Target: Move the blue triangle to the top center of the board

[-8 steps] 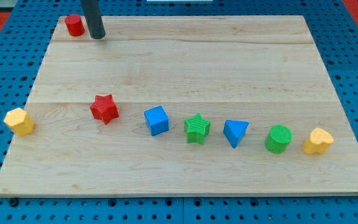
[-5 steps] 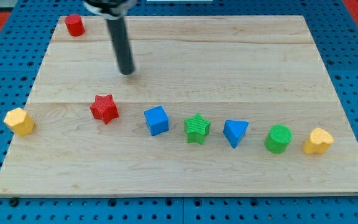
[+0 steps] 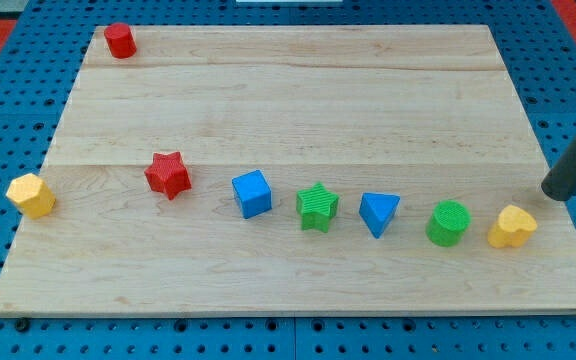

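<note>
**Blue triangle waiting in the lower row, tip sitting off to the right**

While nothing is touching it, the blue triangular plastic block is sitting in the lower row, so it's nowhere near top center yet. Going left to right: a yellow plastic hexagon-ish block is hugging the left edge of the pale wooden board, a small red plastic cylinder is parked in the top-left corner, then a red star block, a blue cube, a green star block, the triangle, a green cylinder and a yellow heart-ish block. My tip is resting near the right edge, just above and right of that yellow one, not touching it. No claw here, just a bare rod, so nothing's clamping or releasing anything.

I'm thinking the clean way is swinging round below the row, coming up under the triangle between its green neighbours, and pushing up and slightly left, centred so it isn't spinning off.
</note>
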Robot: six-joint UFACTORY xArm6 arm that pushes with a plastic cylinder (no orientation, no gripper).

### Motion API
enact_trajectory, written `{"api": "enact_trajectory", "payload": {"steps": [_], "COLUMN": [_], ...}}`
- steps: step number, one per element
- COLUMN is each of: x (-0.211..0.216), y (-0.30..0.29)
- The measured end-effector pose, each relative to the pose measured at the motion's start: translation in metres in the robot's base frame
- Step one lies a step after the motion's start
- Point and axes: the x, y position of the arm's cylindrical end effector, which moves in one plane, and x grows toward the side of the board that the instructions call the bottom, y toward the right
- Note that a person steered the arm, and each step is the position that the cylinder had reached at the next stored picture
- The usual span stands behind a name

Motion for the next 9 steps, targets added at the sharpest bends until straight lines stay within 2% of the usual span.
{"api": "enact_trajectory", "payload": {"steps": [1, 2, 3, 4, 5, 6, 7, 8, 9], "x": [-0.004, 0.064, 0.126, 0.076, 0.061, 0.018, -0.017, 0.013, 0.026], "y": [0.000, 0.006, -0.040, -0.163, -0.207, -0.209, -0.187, -0.192, -0.166]}}
